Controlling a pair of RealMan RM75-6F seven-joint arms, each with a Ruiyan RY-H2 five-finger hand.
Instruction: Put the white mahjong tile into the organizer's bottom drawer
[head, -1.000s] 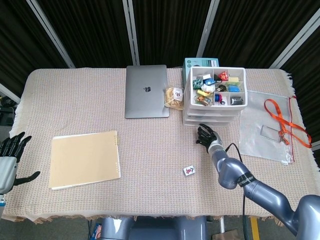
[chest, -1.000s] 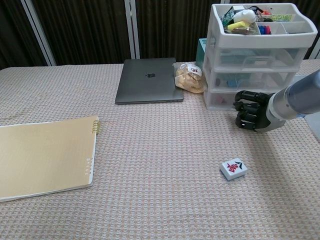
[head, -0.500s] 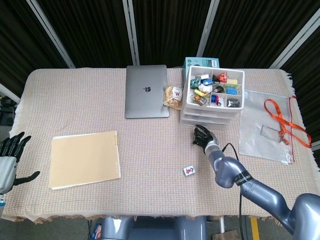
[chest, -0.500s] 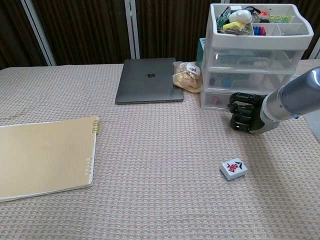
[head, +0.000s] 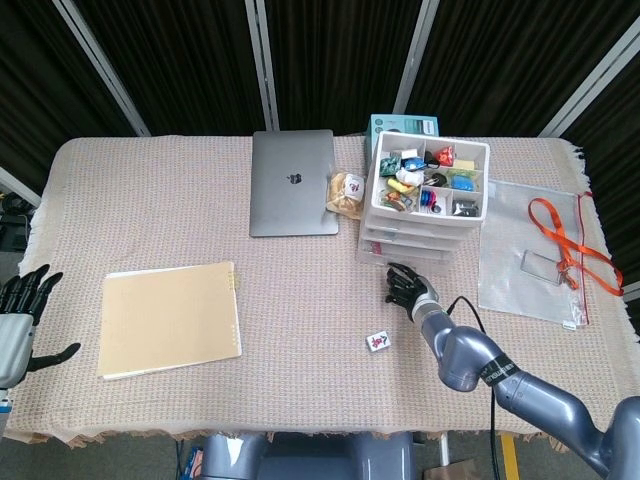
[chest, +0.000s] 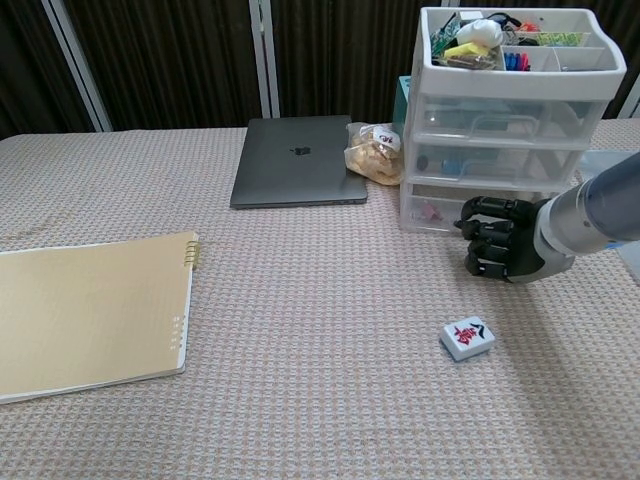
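Note:
The white mahjong tile (head: 378, 341) (chest: 466, 338) lies face up on the tablecloth, red marking showing. The white three-drawer organizer (head: 372, 212) (chest: 520, 108) stands at the back right, and its bottom drawer (head: 405, 256) (chest: 437, 210) sticks out a little toward me. My right hand (head: 405, 287) (chest: 497, 248) is at that drawer's front with its fingers curled onto it, just behind and to the right of the tile. My left hand (head: 24, 308) hangs off the table's left edge, fingers spread, holding nothing.
A grey laptop (head: 292, 182) (chest: 298, 175) lies shut at the back. A tan spiral notebook (head: 170, 318) (chest: 85, 312) lies front left. A snack bag (head: 348, 194) (chest: 376, 154) leans beside the organizer. A clear pouch with an orange lanyard (head: 558, 240) lies to the right.
The right hand drew back toward me with its fingers on the bottom drawer's front, and the drawer slid out a little. The organizer shifted slightly left. Tile and left hand stayed put.

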